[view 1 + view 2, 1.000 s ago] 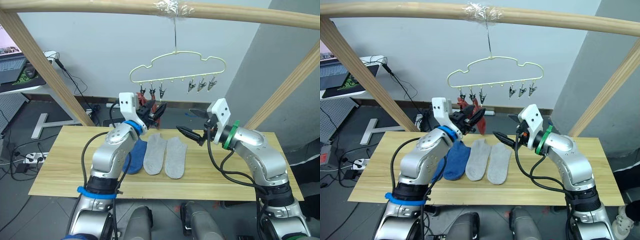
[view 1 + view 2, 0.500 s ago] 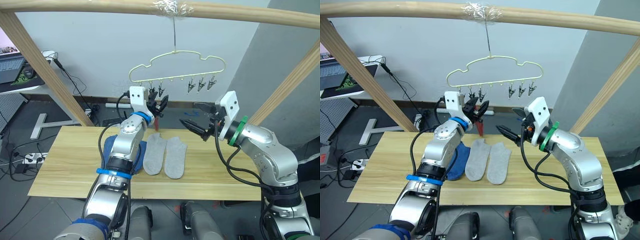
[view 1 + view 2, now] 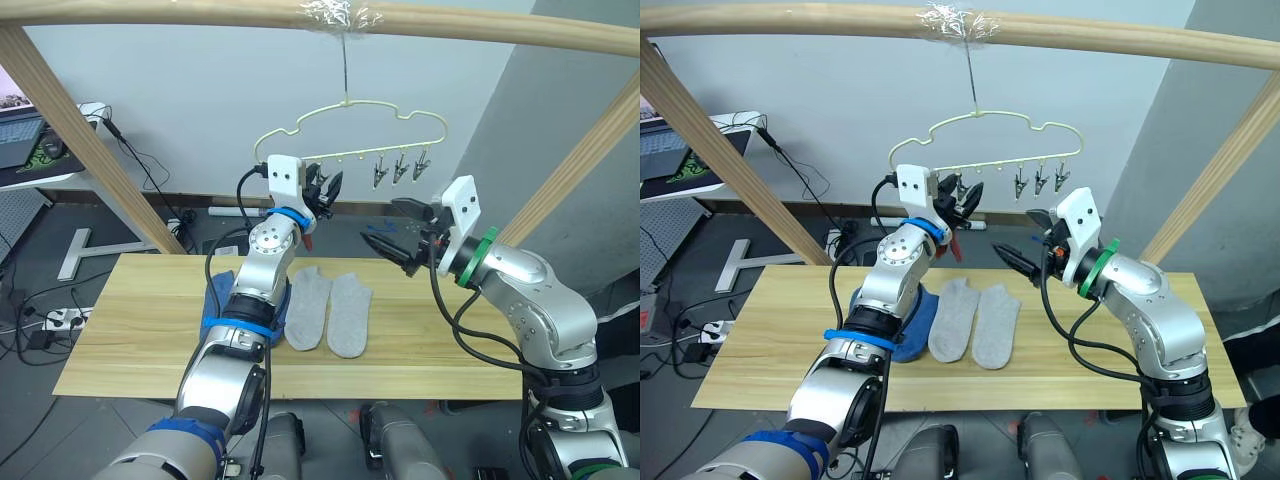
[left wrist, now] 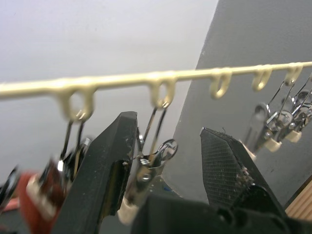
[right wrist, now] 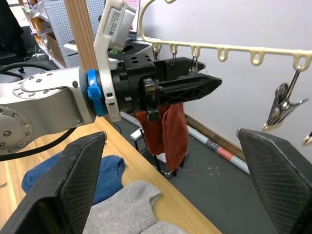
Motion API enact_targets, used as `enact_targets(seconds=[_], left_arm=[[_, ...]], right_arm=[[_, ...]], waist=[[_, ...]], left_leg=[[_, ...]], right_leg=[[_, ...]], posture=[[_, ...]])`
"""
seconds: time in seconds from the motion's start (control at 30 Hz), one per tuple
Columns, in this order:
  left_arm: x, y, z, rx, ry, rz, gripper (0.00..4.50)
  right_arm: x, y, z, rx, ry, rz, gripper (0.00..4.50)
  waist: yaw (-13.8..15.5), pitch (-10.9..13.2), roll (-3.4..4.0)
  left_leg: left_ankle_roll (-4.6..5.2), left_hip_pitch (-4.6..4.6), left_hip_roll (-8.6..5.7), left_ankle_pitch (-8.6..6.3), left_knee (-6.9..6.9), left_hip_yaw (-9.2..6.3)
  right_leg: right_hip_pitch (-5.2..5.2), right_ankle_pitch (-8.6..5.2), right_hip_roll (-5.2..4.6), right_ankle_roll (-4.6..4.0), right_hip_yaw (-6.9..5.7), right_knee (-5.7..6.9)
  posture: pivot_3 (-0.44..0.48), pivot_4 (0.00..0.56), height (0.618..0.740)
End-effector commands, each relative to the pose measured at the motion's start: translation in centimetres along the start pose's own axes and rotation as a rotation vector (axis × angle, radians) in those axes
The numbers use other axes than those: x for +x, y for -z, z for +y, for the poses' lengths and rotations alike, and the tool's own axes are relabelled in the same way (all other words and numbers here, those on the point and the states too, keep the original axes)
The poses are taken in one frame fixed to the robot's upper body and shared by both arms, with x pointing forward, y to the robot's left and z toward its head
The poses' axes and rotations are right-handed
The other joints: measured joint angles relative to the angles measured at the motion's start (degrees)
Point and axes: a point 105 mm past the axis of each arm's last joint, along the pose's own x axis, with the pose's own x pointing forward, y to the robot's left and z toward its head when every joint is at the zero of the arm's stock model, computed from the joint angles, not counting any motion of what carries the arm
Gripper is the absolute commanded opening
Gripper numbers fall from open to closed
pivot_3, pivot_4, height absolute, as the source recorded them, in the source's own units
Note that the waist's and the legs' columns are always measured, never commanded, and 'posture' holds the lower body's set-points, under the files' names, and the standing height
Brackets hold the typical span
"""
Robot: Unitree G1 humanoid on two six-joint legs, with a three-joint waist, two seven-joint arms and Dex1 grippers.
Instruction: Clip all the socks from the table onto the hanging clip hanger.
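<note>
Left wrist view: left hand (image 4: 168, 161), part open, straddles a bare clip below the clip hanger (image 4: 146, 80) bar.

Pale-yellow clip hanger (image 3: 345, 125) hangs by its hook, three bare clips on its right side. Rust red socks (image 5: 167, 131) dangle from the left clips, looks like two. On the table (image 3: 130, 320): two light grey socks (image 3: 328, 312) flat side by side, blue socks (image 3: 908, 322) bunched just left.
</note>
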Motion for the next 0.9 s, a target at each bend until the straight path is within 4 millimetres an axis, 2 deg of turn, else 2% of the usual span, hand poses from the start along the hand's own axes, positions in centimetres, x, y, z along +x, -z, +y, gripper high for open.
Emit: enact_targets(seconds=[0.03, 0.5, 0.9], left_arm=[[0.3, -1.18, -0.13, 0.051, 0.004, -0.045, 2.37], [-0.02, -0.26, 0.03, 0.241, -0.019, -0.004, 2.37], [0.11, -0.56, -0.14, 0.251, -0.022, -0.021, 2.37]], right_arm=[[-0.47, -1.77, -0.06, -0.043, 0.003, -0.059, 4.5], [-0.4, -1.83, -0.12, -0.041, 0.004, -0.061, 4.5], [-0.43, -1.94, -0.12, -0.045, 0.003, -0.063, 4.5]], waist=[[-0.02, 0.0, 0.0], [-0.04, 0.0, 0.0], [-0.04, 0.0, 0.0]], left_leg=[[0.0, 0.0, 0.0, 0.0, 0.0, 0.0], [0.0, 0.0, 0.02, 0.0, 0.01, 0.01], [0.0, 0.0, 0.02, 0.0, 0.01, 0.01]], right_leg=[[-0.01, 0.0, 0.01, 0.0, 0.0, 0.0], [-0.01, 0.0, 0.0, 0.0, 0.01, 0.02], [-0.01, 0.0, 0.0, 0.0, 0.01, 0.03]], posture=[[-0.108, 0.229, 0.74], [-0.112, 0.223, 0.74], [-0.114, 0.218, 0.74]])
